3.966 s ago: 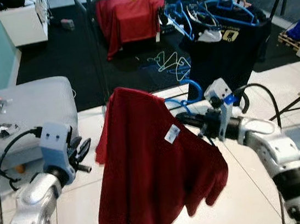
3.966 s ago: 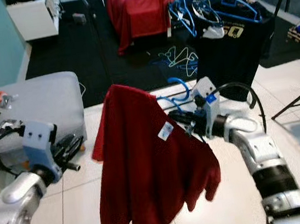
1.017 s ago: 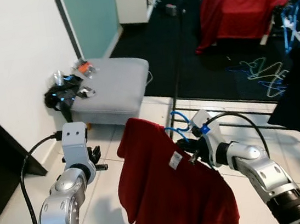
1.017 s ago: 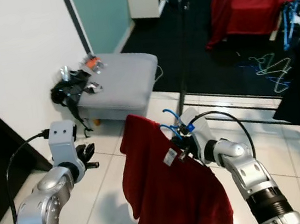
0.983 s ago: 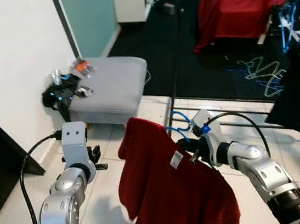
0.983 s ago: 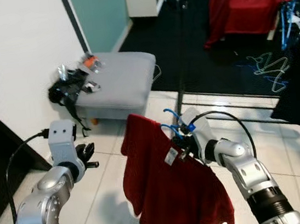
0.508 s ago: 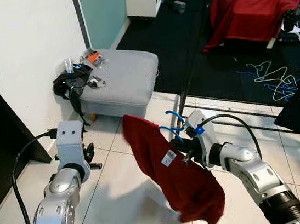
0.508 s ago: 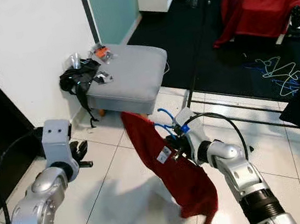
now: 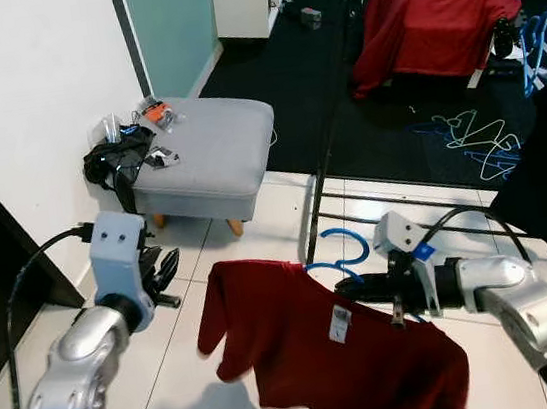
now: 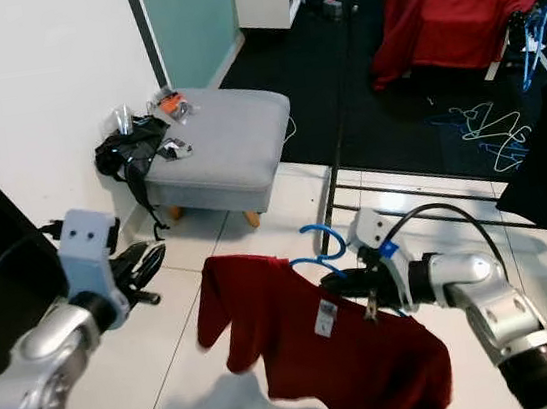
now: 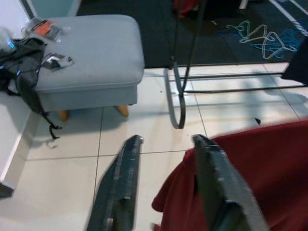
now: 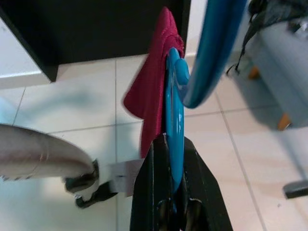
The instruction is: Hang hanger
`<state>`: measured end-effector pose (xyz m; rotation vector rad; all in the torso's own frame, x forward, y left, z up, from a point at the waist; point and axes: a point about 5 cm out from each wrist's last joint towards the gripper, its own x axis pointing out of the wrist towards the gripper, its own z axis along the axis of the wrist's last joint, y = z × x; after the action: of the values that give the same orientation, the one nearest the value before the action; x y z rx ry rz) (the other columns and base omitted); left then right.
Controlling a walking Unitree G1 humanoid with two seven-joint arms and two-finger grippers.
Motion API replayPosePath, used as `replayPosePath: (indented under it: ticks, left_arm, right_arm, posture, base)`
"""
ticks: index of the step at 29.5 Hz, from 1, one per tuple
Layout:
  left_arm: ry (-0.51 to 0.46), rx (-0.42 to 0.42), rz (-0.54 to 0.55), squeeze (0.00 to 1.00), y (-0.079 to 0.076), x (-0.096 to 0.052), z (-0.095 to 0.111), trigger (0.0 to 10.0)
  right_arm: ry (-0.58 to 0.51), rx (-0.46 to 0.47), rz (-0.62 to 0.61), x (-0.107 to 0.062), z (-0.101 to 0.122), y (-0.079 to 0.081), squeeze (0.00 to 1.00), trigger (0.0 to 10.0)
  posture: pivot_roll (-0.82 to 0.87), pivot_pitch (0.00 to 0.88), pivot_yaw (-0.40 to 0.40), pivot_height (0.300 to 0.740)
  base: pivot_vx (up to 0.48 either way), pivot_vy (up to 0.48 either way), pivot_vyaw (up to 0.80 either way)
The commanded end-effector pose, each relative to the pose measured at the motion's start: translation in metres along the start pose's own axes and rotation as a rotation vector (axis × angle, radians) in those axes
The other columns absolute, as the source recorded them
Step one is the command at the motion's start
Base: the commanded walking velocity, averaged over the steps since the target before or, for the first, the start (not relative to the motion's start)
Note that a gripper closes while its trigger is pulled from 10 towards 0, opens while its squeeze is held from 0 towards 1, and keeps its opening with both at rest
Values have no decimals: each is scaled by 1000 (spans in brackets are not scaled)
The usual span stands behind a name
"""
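Observation:
A dark red shirt (image 9: 302,347) hangs on a blue hanger whose hook (image 9: 345,247) curls up in front of me. My right gripper (image 9: 349,292) is shut on the hanger's neck; the right wrist view shows the black fingers (image 12: 149,192) clamped on the blue plastic (image 12: 174,120), with red cloth (image 12: 156,91) beyond. The shirt flares out sideways over the tiled floor. My left gripper (image 9: 166,269) is held out at the left, open and holding nothing, with the shirt's edge (image 11: 250,178) just past its fingers (image 11: 118,187).
A black clothes rack has an upright pole (image 9: 329,127) and a floor foot (image 11: 178,103) just ahead, and red cloth is draped over furniture behind it. A grey ottoman (image 9: 201,148) with a black bag (image 9: 112,165) stands by the white wall. Loose hangers (image 9: 471,133) lie on dark carpet.
The shirt has swung from hanging steeply to flaring out wide and lower. My right gripper has moved right and down with the hanger. The view has shifted a little.

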<state>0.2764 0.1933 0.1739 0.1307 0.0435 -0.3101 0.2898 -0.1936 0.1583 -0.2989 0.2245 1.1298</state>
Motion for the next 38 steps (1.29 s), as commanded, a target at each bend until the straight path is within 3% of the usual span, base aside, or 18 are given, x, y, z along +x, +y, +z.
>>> replayPosePath:
  ticks: [1,6,10,13,15,17,24,27,31,38]
  left_arm:
    - [-7,12,-32,1000,-1,-4,1,10000]
    - [-77,-11,-143,1000,-11,-10,11,10000]
    - [-94,-8,-166,1000,-13,-9,13,10000]
    - [-113,15,-129,1000,-12,-5,13,10000]
    - [-164,47,-22,1000,-1,1,19,10000]
    - [-184,51,4,1000,3,2,22,10000]
    - [-203,66,-9,1000,3,2,27,10000]
    - [-157,77,-55,1000,0,0,18,10000]
    - [-105,15,-142,1000,-3,-8,0,10000]
    - [-116,4,-100,1000,6,-9,-7,10000]
  right_arm:
    - [-52,-39,-2,-5,11,-4,0,10000]
    - [-130,-65,-5,-12,36,-16,0,10000]
    - [-123,-75,32,-12,41,-14,0,10000]
    - [-138,-68,73,-10,46,-10,0,10000]
    - [-121,-78,103,-9,45,-7,0,10000]
    - [-115,-80,109,-9,45,-7,0,10000]
    - [-110,-92,103,-8,44,-8,0,10000]
    - [-116,-101,95,-7,47,-11,0,10000]
    - [-130,-111,71,-7,53,-17,0,10000]
    - [-136,-106,78,-9,56,-19,0,10000]
  posture:
    - [-11,138,-27,740]
    - [-16,122,-26,740]
    - [-17,118,-27,740]
    - [-15,109,-26,740]
    - [-15,103,-23,740]
    - [-15,103,-23,740]
    - [-13,97,-21,740]
    - [-14,99,-22,740]
    - [-9,109,-23,740]
    - [-10,109,-23,740]
  base:
    - [0,0,0]
    - [0,0,0]
    - [0,0,0]
    - [0,0,0]
    - [0,0,0]
    - [0,0,0]
    - [0,0,0]
    - [0,0,0]
    - [0,0,0]
    - [0,0,0]
